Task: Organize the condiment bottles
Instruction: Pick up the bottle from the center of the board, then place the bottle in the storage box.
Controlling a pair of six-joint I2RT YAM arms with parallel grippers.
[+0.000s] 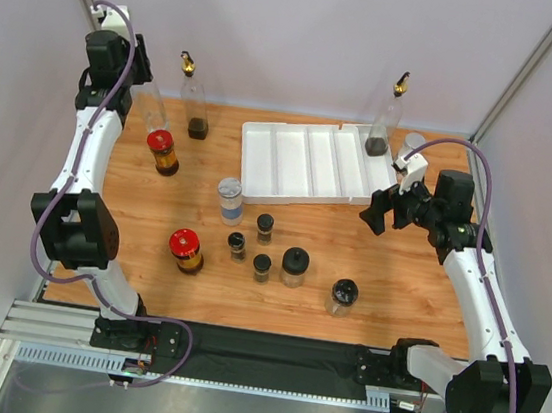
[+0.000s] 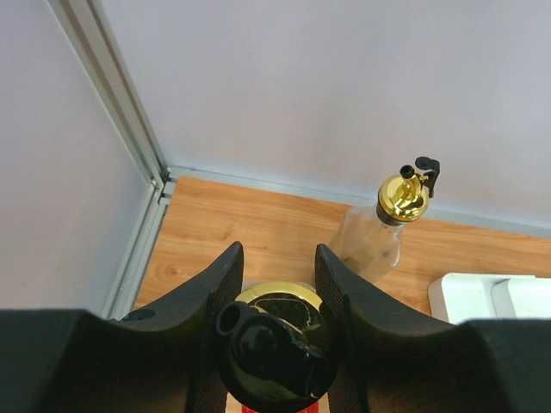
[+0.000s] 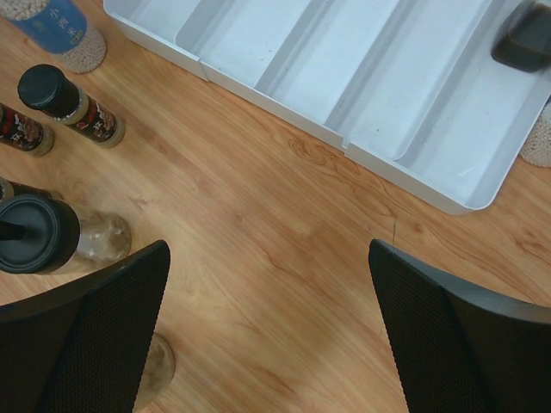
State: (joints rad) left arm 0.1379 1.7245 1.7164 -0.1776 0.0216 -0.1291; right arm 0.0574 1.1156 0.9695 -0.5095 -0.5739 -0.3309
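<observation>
My left gripper is shut on the gold spout with a black cap of a tall clear bottle at the back left corner. A second gold-spouted bottle stands just to its right. A third stands in the tray's back right corner. Two red-capped amber jars, a grey-lidded jar, small black-lidded jars and medium ones stand mid-table. My right gripper is open and empty above bare wood.
The white divided tray lies at the back centre, just beyond my right gripper. Another grey-lidded jar stands behind the tray's right end. Grey walls and metal posts close in the table on the left, back and right.
</observation>
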